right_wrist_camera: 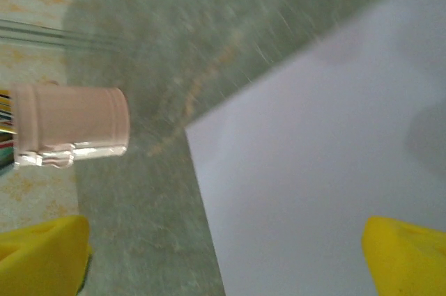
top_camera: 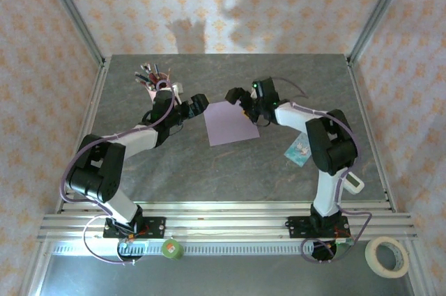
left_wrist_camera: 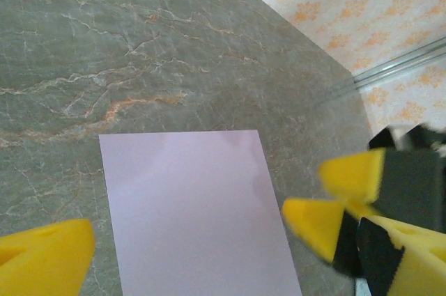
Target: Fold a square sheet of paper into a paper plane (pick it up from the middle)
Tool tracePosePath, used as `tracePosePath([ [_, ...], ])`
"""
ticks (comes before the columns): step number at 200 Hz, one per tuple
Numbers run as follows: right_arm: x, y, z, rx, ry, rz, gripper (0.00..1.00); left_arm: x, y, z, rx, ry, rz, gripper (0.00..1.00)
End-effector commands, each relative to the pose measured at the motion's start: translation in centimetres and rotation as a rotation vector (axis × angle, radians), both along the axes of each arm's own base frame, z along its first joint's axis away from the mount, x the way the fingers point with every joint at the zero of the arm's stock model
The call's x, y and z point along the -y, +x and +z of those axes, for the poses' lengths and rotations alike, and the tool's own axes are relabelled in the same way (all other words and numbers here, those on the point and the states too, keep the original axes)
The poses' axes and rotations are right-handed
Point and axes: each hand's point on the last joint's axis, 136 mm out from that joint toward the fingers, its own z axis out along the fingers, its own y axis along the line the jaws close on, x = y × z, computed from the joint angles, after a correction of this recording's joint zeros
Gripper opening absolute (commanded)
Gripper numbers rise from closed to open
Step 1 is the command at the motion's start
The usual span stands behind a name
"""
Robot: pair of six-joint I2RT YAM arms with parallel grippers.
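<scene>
The square sheet of paper (top_camera: 230, 124) lies flat and unfolded on the grey marble table, pale lilac, in the middle. My left gripper (top_camera: 198, 104) hovers open just off the sheet's far left corner; in the left wrist view the sheet (left_wrist_camera: 195, 219) lies between its yellow fingers (left_wrist_camera: 43, 258). My right gripper (top_camera: 238, 99) stands open over the sheet's far right edge, and from the left wrist it appears as yellow tips on a black body (left_wrist_camera: 306, 188). In the right wrist view the sheet (right_wrist_camera: 327, 170) lies under the open jaws, untouched. The paper plane is out of view.
A pink pen cup (top_camera: 160, 84) stands behind the left gripper, also in the right wrist view (right_wrist_camera: 73, 125). A teal-and-white packet (top_camera: 300, 150) lies right of the sheet. A tape roll (top_camera: 388, 256) and a green object (top_camera: 171, 248) sit beyond the near rail.
</scene>
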Motion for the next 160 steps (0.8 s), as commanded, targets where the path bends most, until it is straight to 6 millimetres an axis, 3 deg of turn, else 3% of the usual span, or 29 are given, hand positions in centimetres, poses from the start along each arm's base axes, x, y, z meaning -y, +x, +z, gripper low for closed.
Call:
tracePosePath([
  [1, 1.1, 1.8, -0.9, 0.057, -0.112, 0.049, 0.99, -0.2, -0.1, 1.2, 0.029, -0.034, 0.027, 0.99],
  [46, 0.9, 4.1, -3.6, 0.042, -0.218, 0.111, 1.0, -1.3, -0.4, 0.8, 0.013, -0.006, 0.086, 0.99],
  [73, 1.5, 5.1, -5.5, -0.008, -0.294, 0.1, 0.88, -1.3, -0.4, 0.6, 0.002, -0.007, 0.087, 0.99],
  [103, 1.6, 4.6, -7.9, -0.077, -0.307, 0.095, 0.82, -0.3, -0.1, -0.1, -0.02, -0.034, 0.045, 0.99],
  [132, 3.0, 4.0, -9.2, -0.137, -0.359, 0.028, 0.81, 0.1, 0.2, -0.8, -0.057, -0.047, 0.031, 0.98],
  [160, 4.3, 1.4, -10.9, -0.245, -0.401, -0.08, 0.79, 0.2, 0.3, -2.0, -0.118, -0.018, 0.031, 0.96],
])
